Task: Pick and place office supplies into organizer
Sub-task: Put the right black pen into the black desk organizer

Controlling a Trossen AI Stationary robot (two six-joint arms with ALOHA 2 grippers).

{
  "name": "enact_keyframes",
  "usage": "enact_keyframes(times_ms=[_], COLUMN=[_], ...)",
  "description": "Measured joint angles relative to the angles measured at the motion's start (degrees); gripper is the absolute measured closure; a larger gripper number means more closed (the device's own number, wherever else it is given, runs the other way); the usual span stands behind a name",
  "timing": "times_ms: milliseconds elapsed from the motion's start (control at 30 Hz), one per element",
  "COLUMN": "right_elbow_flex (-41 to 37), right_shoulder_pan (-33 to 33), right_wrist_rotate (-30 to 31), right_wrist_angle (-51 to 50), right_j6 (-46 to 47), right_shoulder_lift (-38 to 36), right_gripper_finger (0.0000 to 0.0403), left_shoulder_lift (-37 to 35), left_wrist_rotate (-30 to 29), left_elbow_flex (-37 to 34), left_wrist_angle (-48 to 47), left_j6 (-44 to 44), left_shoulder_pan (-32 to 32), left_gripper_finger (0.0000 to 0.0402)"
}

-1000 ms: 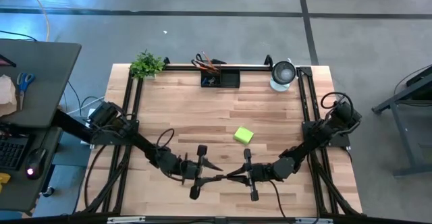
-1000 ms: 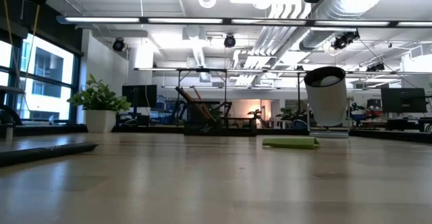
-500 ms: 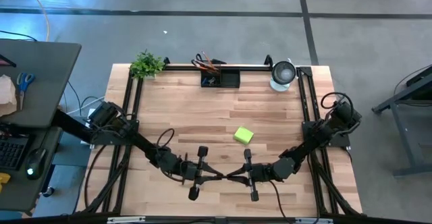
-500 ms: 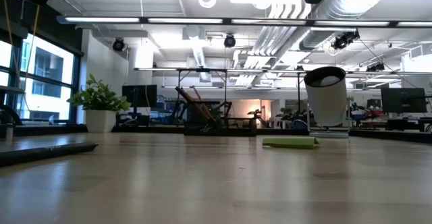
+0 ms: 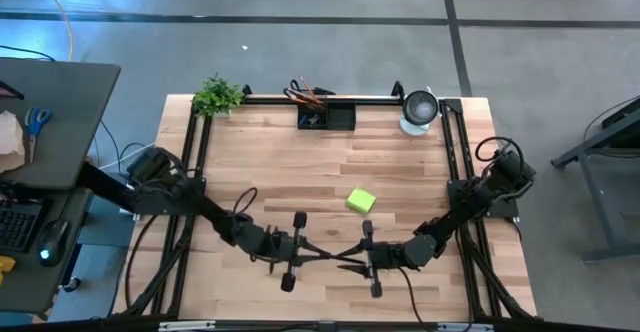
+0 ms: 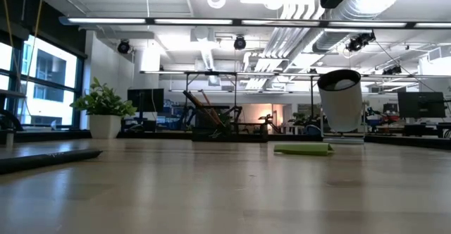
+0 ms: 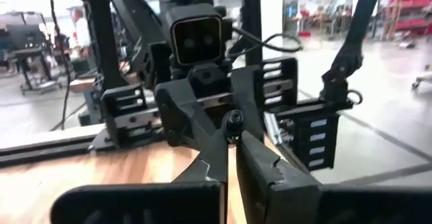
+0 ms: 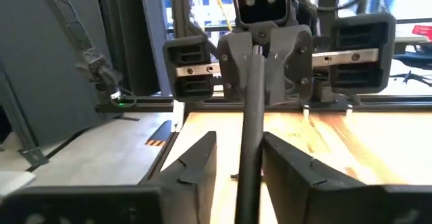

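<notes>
We are pinching a black pen [image 5: 328, 259] with left gripper [image 5: 312, 255] fingers near the table [image 5: 400, 172] front; right gripper [image 5: 352, 260] fingers spreading around it, organizer [image 5: 326, 117] sitting well apart at the far edge

Open-plan lab: exposed ducts [image 6: 310, 8], workstations.

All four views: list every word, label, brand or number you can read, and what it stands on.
None can be read.
Sticky-note pad: blank face.
Organizer: no label visible.
Cup: no print visible.
Left hand and right hand: no legible markings.
Room beyond the table: signs too small or blurred.
</notes>
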Motion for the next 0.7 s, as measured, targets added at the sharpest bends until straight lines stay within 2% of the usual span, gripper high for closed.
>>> enact_keyframes(times_ms=[267, 433, 700], right_elbow_flex=[0.0, 0.0, 0.0], right_shoulder_pan=[-0.01, -0.02, 2.44], right_wrist_rotate=[1.97, 3.0, 7.58], right_wrist_angle=[-1.06, -1.37, -3.7], right_j6=[0.04, 0.04, -3.92], right_shoulder_lift=[-0.02, -0.13, -4.52], right_gripper_finger=[0.0257, 0.0249, 0.0247], left_shoulder_lift=[-5.11, -7.65, -18.28], left_wrist_rotate=[2.46, 1.35, -0.38], left_elbow_flex=[0.0, 0.0, 0.0], left_wrist_angle=[-10.25, -16.61, -32.45], left_j6=[-3.0, -2.91, -1.45], left_shoulder_pan=[1.96, 2.28, 6.96], left_gripper_finger=[0.0401, 0.0401, 0.0401])
